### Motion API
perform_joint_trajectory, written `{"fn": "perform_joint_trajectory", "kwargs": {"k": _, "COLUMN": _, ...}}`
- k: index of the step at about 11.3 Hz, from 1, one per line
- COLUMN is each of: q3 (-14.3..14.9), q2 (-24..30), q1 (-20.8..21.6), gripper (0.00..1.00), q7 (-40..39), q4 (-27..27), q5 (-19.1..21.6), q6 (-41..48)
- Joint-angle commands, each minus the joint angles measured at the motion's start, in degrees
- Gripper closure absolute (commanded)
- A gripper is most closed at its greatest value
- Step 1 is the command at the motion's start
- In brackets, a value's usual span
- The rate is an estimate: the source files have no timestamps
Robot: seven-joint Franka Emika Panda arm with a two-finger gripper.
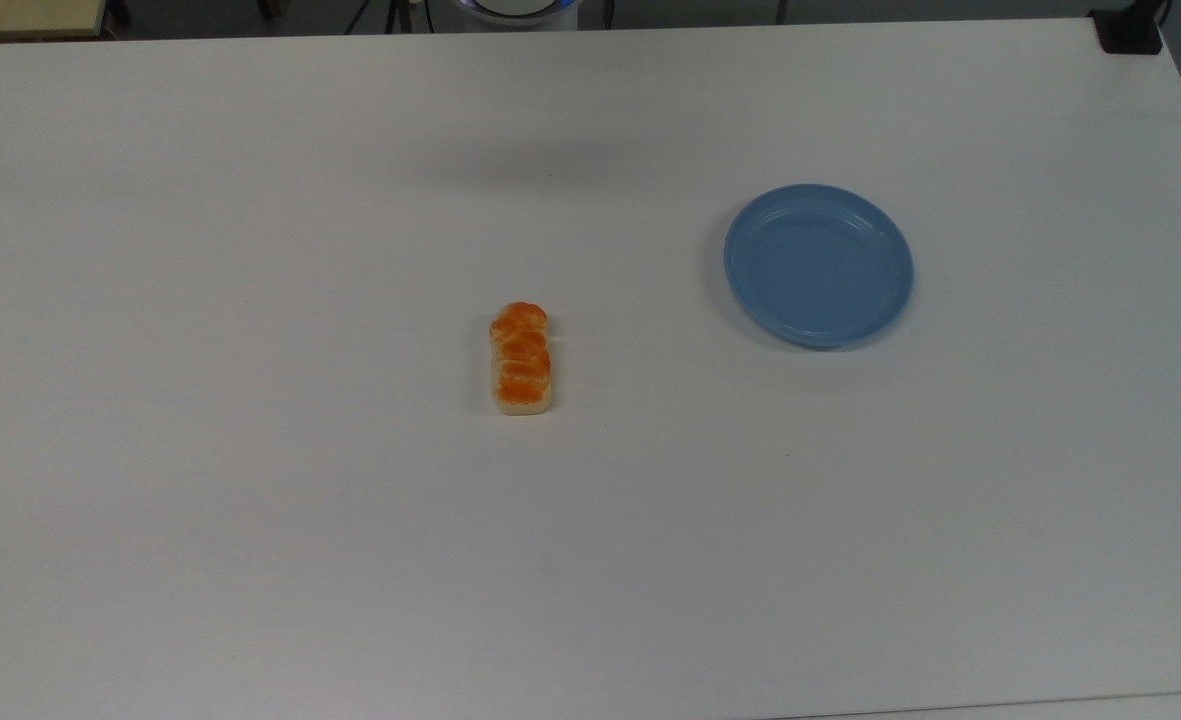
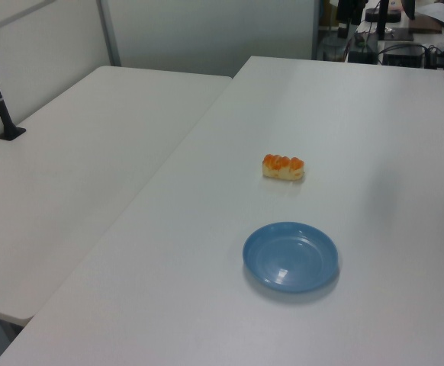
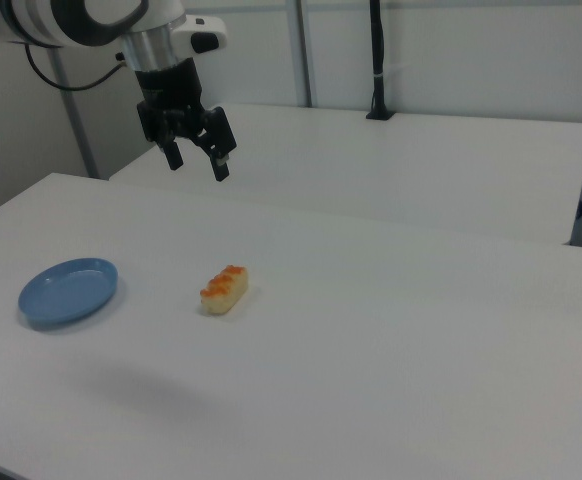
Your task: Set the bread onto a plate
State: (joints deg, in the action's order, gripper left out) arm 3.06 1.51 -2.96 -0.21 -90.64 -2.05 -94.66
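The bread (image 1: 521, 359) is a small oblong loaf with cream sides and an orange-brown lumpy top, lying flat on the white table near its middle, also seen as bread (image 2: 283, 167) and bread (image 3: 224, 288). The round light-blue plate (image 1: 818, 265) sits empty to the top view's right of it, a clear gap between them; plate (image 2: 291, 256), plate (image 3: 68, 291). My gripper (image 3: 197, 164) hangs high above the table in the right view, well above and behind the bread, open with nothing between its fingers.
The white table (image 1: 250, 520) carries just the bread and the plate. A second white table (image 2: 69, 191) adjoins it on the left view's left. A black post (image 3: 377, 60) stands on that far table, and a black clamp (image 1: 1130, 30) sits at the corner.
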Motion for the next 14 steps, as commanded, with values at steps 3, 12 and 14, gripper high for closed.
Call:
{"fn": "perform_joint_trajectory", "kwargs": {"k": 3, "q3": -0.34, "q2": -0.27, "q1": 1.11, "gripper": 0.00, "q7": -1.37, "q4": 2.22, "q5": 1.26, "q6": 3.69}}
{"fn": "perform_joint_trajectory", "kwargs": {"k": 12, "q3": -1.57, "q2": -0.36, "q1": 1.02, "gripper": 0.00, "q7": -1.90, "q4": 1.96, "q5": 1.08, "q6": 4.57}}
{"fn": "perform_joint_trajectory", "kwargs": {"k": 14, "q3": -1.57, "q2": -0.27, "q1": 1.11, "gripper": 0.00, "q7": -2.60, "q4": 1.78, "q5": 1.17, "q6": 4.83}}
